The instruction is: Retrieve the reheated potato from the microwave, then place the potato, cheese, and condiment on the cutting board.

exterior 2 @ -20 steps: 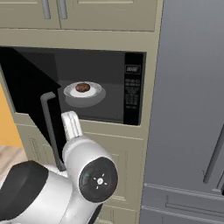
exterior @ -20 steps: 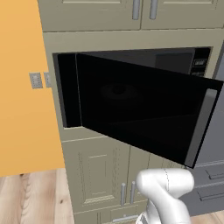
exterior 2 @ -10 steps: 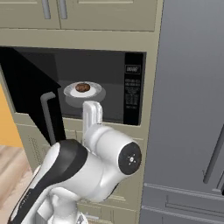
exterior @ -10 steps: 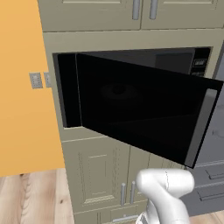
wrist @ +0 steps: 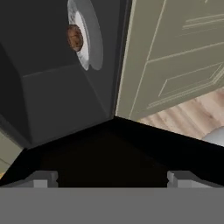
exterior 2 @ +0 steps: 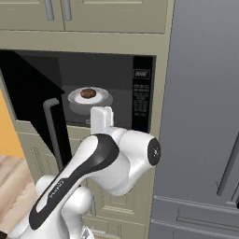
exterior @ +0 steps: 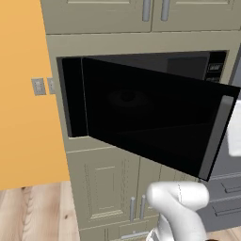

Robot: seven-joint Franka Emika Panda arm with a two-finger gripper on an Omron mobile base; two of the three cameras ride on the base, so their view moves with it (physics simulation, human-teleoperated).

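**Microwave door open, potato on plate inside, gripper open and empty**

Left base view: the microwave [exterior: 141,113] is seen built into beige cabinets [exterior: 108,188], with its dark glass door [exterior: 150,122] swung wide open toward the camera. The grey bar handle [exterior: 214,136] is seen at the door's free right edge. The control panel [exterior: 215,67] is partly visible behind the door at upper right. The cavity is hidden by the door. An orange wall [exterior: 23,94] with a switch plate [exterior: 38,86] is seen at left, wood floor [exterior: 33,212] below. The white arm [exterior: 179,207] is seen rising at lower right.

Right base view: the cavity is exposed. The potato [exterior 2: 88,93] is seen lying on a pale round plate [exterior 2: 74,98] at the middle of the microwave floor. The control panel [exterior 2: 141,95] is to the right of it. The open door is seen edge-on at left, handle [exterior 2: 52,130] facing the arm. The arm's elbow [exterior 2: 121,158] is raised in front of the lower cabinets, below the opening. A grey fridge [exterior 2: 200,116] is seen just beside the microwave on the right.

Hand view: the picture is rolled sideways. The potato [wrist: 75,37] and plate [wrist: 89,41] are seen at top, well apart from the gripper [wrist: 112,177]. The two fingertips [wrist: 43,178] are set wide apart at the bottom edge, nothing between them. Cabinet panels [wrist: 175,52] and floor [wrist: 183,118] are seen at right.
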